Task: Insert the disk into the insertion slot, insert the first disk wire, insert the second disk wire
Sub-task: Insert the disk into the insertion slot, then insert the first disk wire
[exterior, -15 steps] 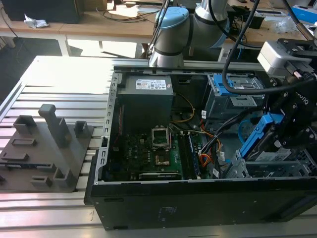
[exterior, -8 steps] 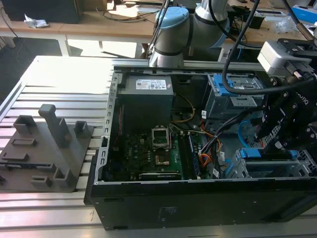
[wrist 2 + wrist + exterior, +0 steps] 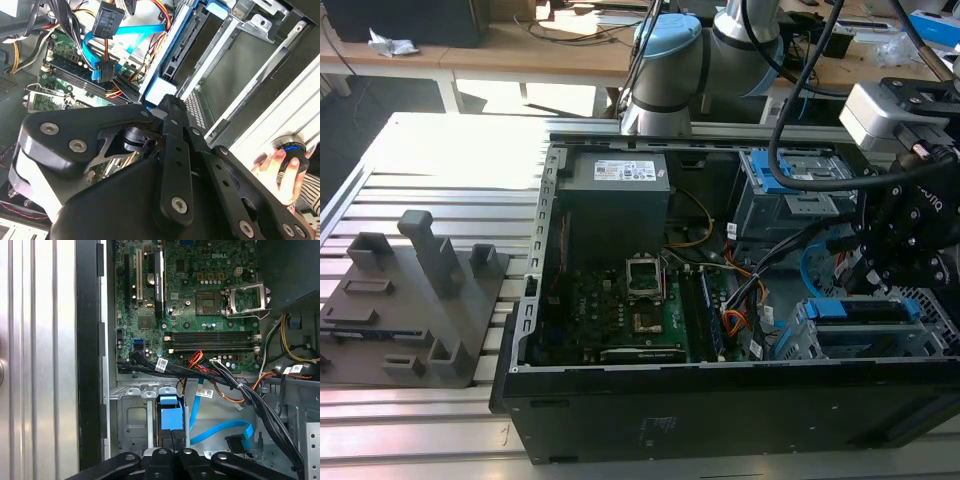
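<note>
The black, open-sided computer case point(image 3: 620, 400) stands on a slotted aluminium table point(image 3: 450, 150). The work sits in the case's near corner, on the exterior view's right. There the black linkage gripper point(image 3: 172, 439) of the pale blue-jointed robot arm point(image 3: 670, 60) reaches down into the case. Its two fingers are drawn together with nothing between them.

The insertion slot point(image 3: 131, 417) is a grey perforated sheet-metal drive cage fixed in that corner. The disk point(image 3: 855, 310), a flat silver hard drive in a bright blue plastic caddy, lies inside its bay. In the first wrist view the caddy's blue end is just beyond the fingertips. I cannot tell whether they touch it.

I judge the disk to be stiff, dense for its size and sensitive to knocks. The best hold would be the blue caddy's end or side rails, not the metal face or the connector edge.

The second disk wire point(image 3: 220, 431) is a flat light-blue cable. It lies loose on the case floor beside the cage, with its dark plug free, near the gripper but apart from it.

The first disk wire point(image 3: 109, 22) is a thin orange, red and black bundle with a black plug. It hangs over the green motherboard point(image 3: 200, 290), further from the fingers.

Both wires look limp and light, and I judge they are best held by the plug.
</note>
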Controlling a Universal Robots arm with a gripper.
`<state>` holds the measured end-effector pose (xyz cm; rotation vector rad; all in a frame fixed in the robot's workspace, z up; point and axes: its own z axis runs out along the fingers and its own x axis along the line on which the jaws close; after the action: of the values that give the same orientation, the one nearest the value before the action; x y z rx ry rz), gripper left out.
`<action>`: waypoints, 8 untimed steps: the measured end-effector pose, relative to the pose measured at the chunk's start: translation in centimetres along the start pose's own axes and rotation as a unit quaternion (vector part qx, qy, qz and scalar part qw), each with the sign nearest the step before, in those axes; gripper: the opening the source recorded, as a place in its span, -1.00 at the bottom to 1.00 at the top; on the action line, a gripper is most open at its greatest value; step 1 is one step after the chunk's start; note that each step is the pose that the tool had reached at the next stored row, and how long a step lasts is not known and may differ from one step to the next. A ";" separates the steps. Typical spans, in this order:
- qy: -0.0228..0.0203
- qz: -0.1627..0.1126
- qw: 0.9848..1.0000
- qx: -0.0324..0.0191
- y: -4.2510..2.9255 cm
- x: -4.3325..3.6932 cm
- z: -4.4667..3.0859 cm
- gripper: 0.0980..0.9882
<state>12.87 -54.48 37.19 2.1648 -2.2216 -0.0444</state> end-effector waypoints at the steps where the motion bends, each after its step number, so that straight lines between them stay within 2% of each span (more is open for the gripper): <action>1: 0.000 0.000 1.000 0.000 0.00 0.00 0.00 -0.98; 8: 0.000 0.000 1.000 0.000 0.00 0.00 0.00 -0.98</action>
<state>12.88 -54.48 37.18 2.1651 -2.2219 -0.0452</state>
